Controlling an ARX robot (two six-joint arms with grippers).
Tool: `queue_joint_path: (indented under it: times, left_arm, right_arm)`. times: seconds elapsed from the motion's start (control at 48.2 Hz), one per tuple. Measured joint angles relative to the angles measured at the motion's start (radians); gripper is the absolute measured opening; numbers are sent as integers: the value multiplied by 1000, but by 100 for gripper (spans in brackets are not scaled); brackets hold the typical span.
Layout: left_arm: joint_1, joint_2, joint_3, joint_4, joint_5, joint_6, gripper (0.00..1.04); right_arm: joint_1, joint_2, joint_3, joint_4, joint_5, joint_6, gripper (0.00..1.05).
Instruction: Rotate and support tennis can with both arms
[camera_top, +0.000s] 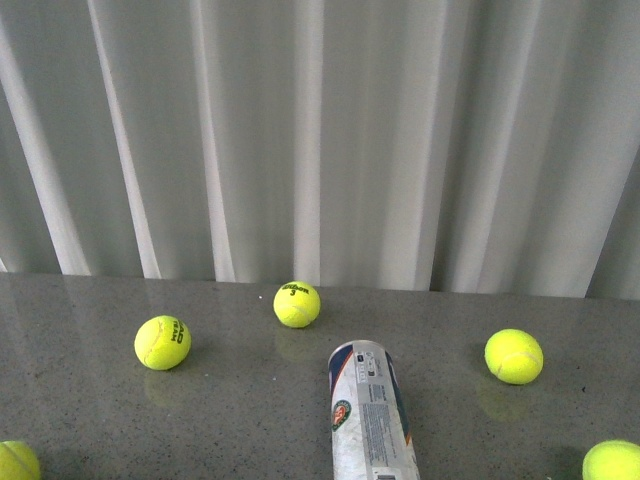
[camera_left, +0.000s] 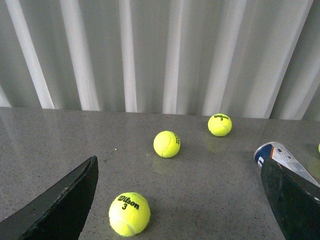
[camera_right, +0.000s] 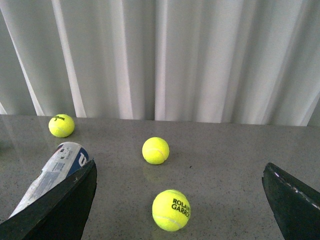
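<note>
The tennis can (camera_top: 371, 412) lies on its side on the grey table, its end pointing away from me toward the curtain, its near part cut off by the bottom of the front view. Neither arm shows in the front view. In the left wrist view the can (camera_left: 280, 156) lies partly behind one black finger (camera_left: 292, 197); my left gripper (camera_left: 180, 200) is open and holds nothing. In the right wrist view the can (camera_right: 52, 172) lies partly behind one finger (camera_right: 60, 207); my right gripper (camera_right: 180, 202) is open and holds nothing.
Several yellow-green tennis balls lie around the can, such as one (camera_top: 162, 342) to its left, one (camera_top: 297, 304) behind it and one (camera_top: 514, 356) to its right. A ball (camera_left: 129, 213) lies between the left fingers, another (camera_right: 171, 210) between the right fingers. A white curtain (camera_top: 320, 130) hangs behind the table.
</note>
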Motion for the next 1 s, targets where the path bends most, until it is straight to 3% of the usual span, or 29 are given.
queue_joint_path:
  times: [0.997]
  left_arm:
    - [0, 0, 0, 0, 0, 0, 98]
  right_arm:
    - [0, 0, 0, 0, 0, 0, 98]
